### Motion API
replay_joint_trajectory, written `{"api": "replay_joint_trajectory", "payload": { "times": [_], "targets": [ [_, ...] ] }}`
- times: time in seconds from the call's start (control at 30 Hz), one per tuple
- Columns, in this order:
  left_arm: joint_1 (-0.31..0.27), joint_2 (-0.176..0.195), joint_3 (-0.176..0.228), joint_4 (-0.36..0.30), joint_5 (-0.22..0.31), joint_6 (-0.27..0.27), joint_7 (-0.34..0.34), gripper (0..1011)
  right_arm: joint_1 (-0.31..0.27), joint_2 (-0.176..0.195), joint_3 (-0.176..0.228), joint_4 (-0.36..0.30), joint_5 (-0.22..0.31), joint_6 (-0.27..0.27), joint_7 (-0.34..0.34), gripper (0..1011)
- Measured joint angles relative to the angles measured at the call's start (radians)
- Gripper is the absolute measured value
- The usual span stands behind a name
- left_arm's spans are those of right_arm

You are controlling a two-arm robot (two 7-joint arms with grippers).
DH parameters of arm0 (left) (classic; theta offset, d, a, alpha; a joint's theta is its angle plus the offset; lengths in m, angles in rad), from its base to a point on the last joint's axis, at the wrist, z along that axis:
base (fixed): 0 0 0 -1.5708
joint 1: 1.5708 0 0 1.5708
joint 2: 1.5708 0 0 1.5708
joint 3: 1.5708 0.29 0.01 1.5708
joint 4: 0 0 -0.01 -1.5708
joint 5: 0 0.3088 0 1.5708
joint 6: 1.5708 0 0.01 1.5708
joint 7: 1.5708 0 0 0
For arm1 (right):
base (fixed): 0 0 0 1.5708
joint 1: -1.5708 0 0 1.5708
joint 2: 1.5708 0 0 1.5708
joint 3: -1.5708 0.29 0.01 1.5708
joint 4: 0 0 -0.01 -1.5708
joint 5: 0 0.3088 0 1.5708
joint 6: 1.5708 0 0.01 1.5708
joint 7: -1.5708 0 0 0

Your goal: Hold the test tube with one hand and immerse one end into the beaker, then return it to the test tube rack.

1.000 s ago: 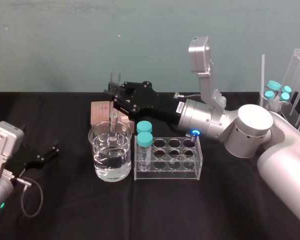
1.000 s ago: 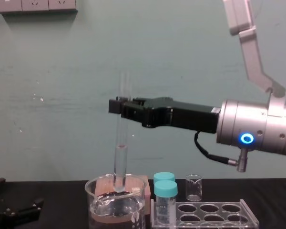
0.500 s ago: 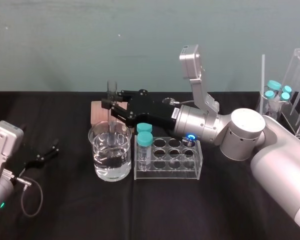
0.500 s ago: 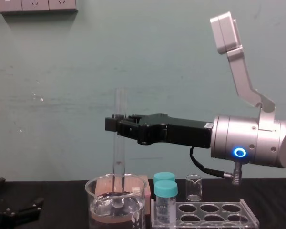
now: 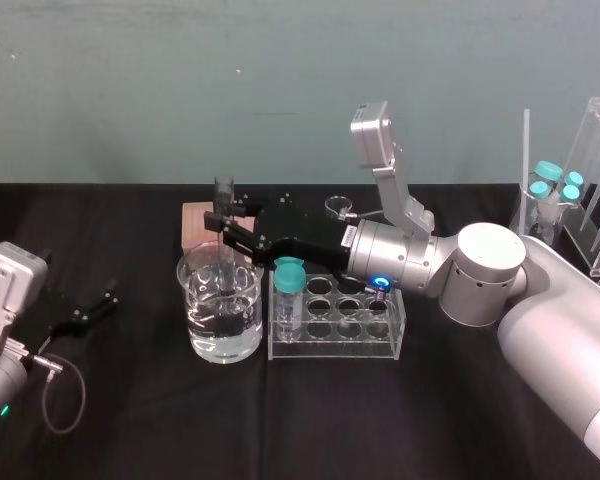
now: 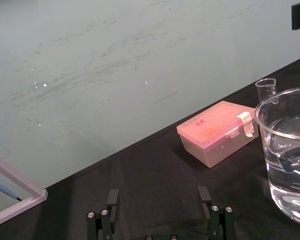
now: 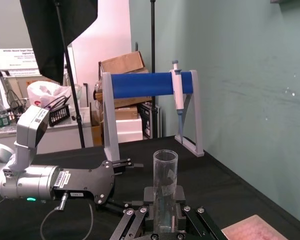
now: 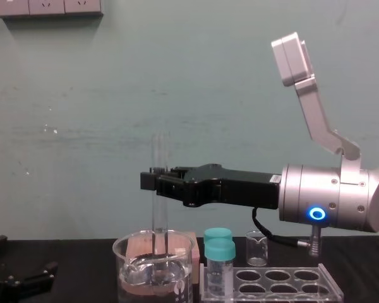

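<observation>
Chest view: right gripper (image 8: 158,181) clenches test tube (image 8: 159,151) upright, lower end in beaker (image 8: 122,265); left gripper's (image 6: 159,202) fingers (image 6: 113,199) apart, low left.

You have the test tube (image 5: 224,195) standing in the beaker (image 5: 220,318), just left of the test tube rack (image 5: 360,345). The box (image 5: 195,225) sits behind the beaker, with vials (image 8: 220,268) in the rack's left end.

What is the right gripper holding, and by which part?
The right gripper holds the test tube upright, clamped on its upper half below the open rim. The left gripper, parked, holds nothing.
</observation>
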Motion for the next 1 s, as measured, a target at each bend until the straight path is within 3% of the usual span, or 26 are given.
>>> {"api": "replay_joint_trajectory", "payload": {
  "times": [1.0],
  "targets": [
    [0.0,0.0,0.0,0.0,0.0,0.0,0.0,1000,0.0,-0.001,0.006,0.005,-0.02,0.0,0.009,242]
  ]
}}
